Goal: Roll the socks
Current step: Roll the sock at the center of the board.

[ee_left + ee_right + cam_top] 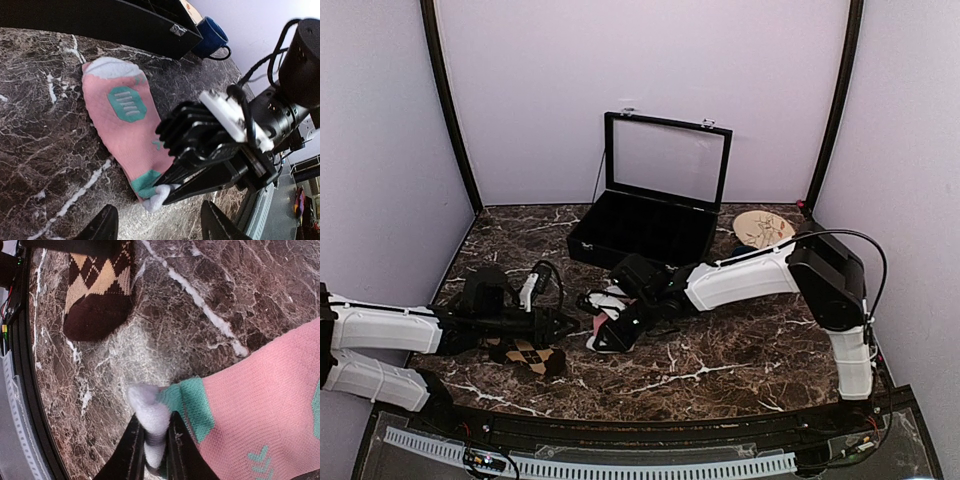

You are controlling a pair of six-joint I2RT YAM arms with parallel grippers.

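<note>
Pink sock (127,135) lay flat on the dark marble desk (720,350), near its middle. Its rounded white end pointed toward the case, and a teal patch showed on its upper side. At the other end a teal band finished in a white tip. The right claw (153,432) was clenched on this tip: in the right wrist view the white fabric stood out between the two fingers (132,450), which were close together. Whether this end was lifted off the desk, I could not tell; the rest of the pink sock rested on the marble.

The brown sock (525,355), with tan diamonds, lay apart from it, more to the left and nearer to the front edge. The two did not touch. In the top view the left arm reached partly over the brown sock.

The left claw (160,222) was released, its fingers wide apart with nothing between them. It pointed at the pinched end of the pink sock and was near it, not touching.

Behind the socks stood a black case (650,225) with its glass lid raised upright. A blue mug (210,37) stood just beside the right corner of the case.
</note>
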